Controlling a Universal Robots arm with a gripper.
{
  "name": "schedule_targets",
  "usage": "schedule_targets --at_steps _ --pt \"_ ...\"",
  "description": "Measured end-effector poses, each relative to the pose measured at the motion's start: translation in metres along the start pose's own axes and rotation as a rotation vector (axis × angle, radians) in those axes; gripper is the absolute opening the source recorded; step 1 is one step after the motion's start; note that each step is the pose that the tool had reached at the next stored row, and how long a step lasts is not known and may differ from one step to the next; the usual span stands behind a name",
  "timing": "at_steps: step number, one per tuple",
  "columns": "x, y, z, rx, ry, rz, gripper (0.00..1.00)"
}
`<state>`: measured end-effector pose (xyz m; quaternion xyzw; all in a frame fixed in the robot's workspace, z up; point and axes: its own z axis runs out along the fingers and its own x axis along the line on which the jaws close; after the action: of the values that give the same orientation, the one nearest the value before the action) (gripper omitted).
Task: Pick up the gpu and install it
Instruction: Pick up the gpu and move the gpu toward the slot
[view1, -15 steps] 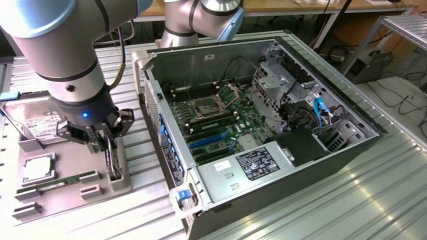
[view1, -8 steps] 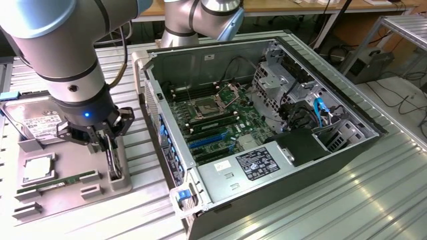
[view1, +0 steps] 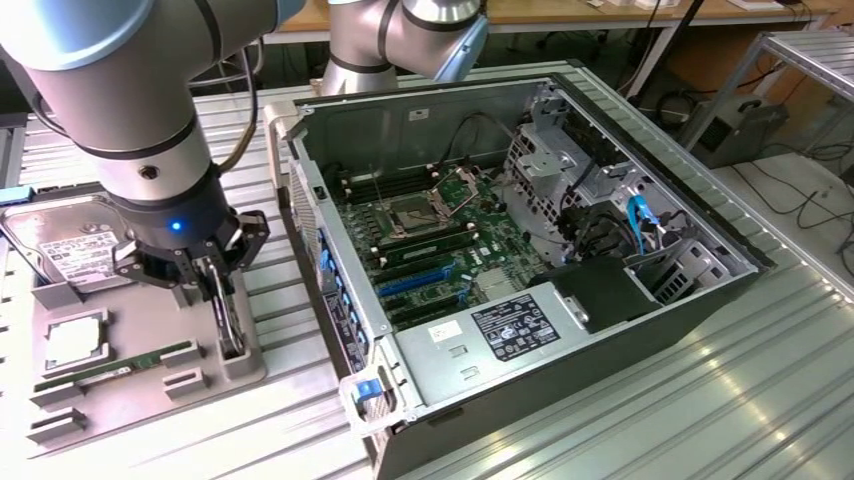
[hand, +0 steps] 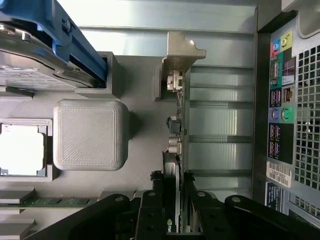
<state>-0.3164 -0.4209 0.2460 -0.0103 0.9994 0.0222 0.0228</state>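
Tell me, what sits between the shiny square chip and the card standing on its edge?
A plain grey raised block of the tray sits between the chip and the gpu. The wrist view shows it.

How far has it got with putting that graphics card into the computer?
Nothing installed yet. In hand: the claw is closed on the graphics card, which stands on edge in its gray tray. Left: lifting it out and seating it in the open computer case, whose blue slots sit empty.
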Motion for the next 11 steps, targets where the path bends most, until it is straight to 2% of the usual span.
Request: schedule_targets --at_steps 6,11 --pt "-0.002 0.0004 -0.0078 -0.0017 0.0000 0.000 0.26" --pt "-0.003 0.0012 -0.0266 -0.0059 -0.0001 0.000 0.26"
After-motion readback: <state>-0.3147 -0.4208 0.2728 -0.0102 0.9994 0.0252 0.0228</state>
